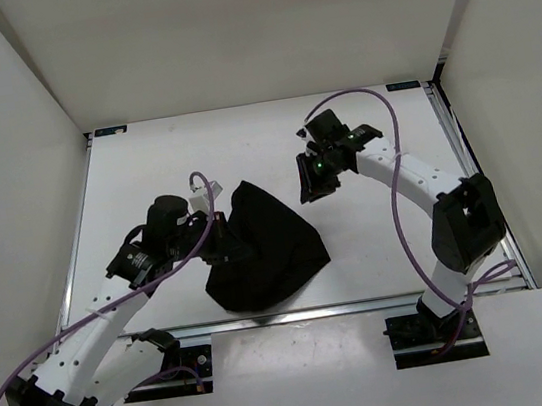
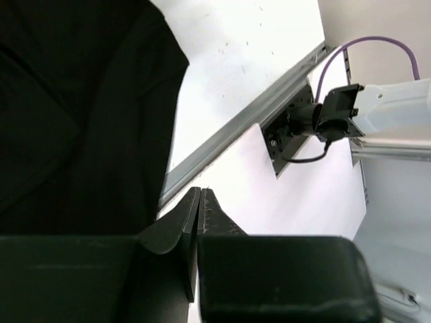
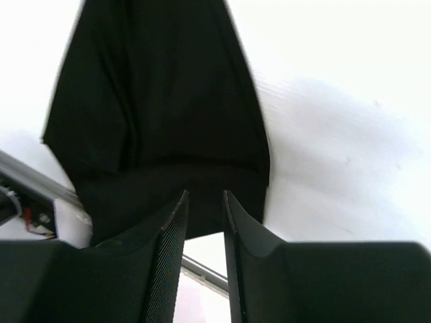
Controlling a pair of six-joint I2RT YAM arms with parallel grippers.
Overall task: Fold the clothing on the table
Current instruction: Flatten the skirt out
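The black clothing [image 1: 270, 252] hangs in a rough triangle from my left gripper above the white table [image 1: 160, 168], close to the near rail. My left gripper [image 1: 218, 243] sits at the cloth's left edge. In the left wrist view its fingertips [image 2: 198, 194] press together on the clothing [image 2: 74, 114], which hangs to their left. My right gripper [image 1: 310, 189] hovers beyond the cloth's upper right corner, apart from it. In the right wrist view its jaws [image 3: 205, 196] stand open and empty, with the clothing [image 3: 161, 108] hanging above the table beyond them.
A metal rail [image 1: 366, 303] runs along the table's near edge, just below the cloth. The right arm's base mount [image 2: 303, 124] stands past that rail. White walls enclose the table on three sides.
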